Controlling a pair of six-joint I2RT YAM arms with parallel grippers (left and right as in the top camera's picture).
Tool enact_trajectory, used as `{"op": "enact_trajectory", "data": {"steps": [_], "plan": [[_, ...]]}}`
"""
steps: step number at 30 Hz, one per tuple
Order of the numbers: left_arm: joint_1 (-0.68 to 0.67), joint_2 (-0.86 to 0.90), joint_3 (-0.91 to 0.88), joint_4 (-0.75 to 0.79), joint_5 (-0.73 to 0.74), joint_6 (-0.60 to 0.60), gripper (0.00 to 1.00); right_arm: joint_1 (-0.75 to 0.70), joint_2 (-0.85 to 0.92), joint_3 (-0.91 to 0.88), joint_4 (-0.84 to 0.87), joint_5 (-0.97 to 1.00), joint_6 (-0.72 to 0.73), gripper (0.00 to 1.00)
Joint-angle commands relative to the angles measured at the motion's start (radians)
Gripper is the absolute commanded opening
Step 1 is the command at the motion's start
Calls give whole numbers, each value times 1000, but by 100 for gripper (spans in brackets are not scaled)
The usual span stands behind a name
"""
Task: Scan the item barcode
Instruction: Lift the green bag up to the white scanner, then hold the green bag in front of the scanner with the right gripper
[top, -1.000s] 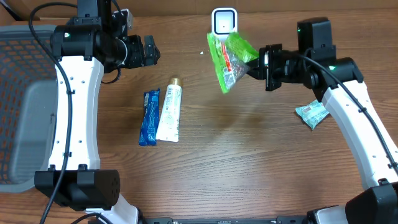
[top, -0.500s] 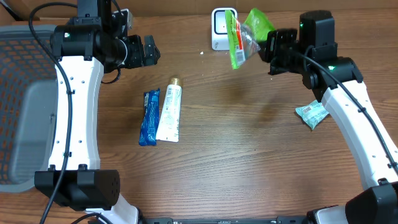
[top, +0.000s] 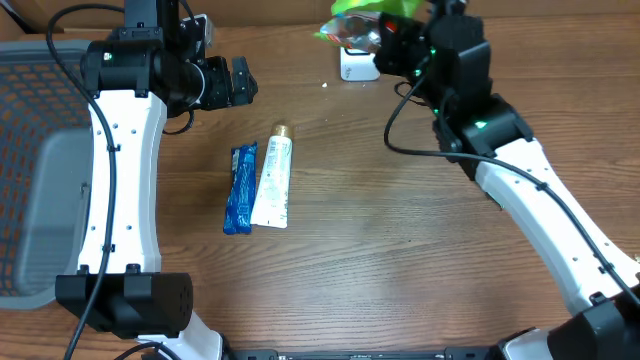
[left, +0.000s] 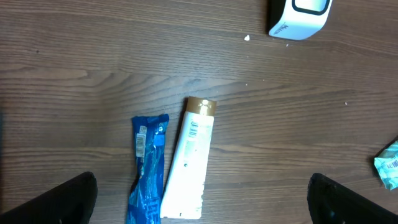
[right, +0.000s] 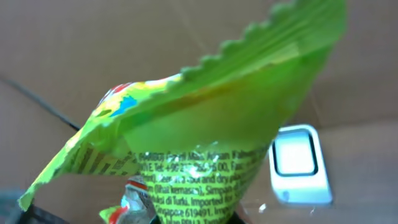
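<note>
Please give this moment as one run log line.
phase: scan | right gripper: shut on green packet, near scanner | left gripper: open, empty | tube, blue wrapper: on table

Blue packet (top: 240, 188) and white tube (top: 273, 182) lie just beside each other left of centre. Bare desk (top: 380, 260) runs from them to the slanting right arm (top: 530, 200). The green packet (top: 370, 10) hangs over the scanner (top: 352, 68), barring it from above.
</note>
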Motion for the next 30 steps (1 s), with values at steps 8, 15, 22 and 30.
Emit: {"op": "enact_trajectory", "data": {"steps": [8, 15, 22, 30], "plan": [[-6, 8, 0, 0, 8, -14, 100, -6, 363, 29, 699, -126, -359, 4], [-6, 8, 0, 0, 8, -14, 100, -45, 618, 50, 1149, -125, -379, 4], [-6, 8, 0, 0, 8, -14, 100, -97, 806, 338, 985, -125, -375, 4], [-6, 8, 0, 0, 8, -14, 100, -111, 939, 565, 861, -185, -311, 4]]}}
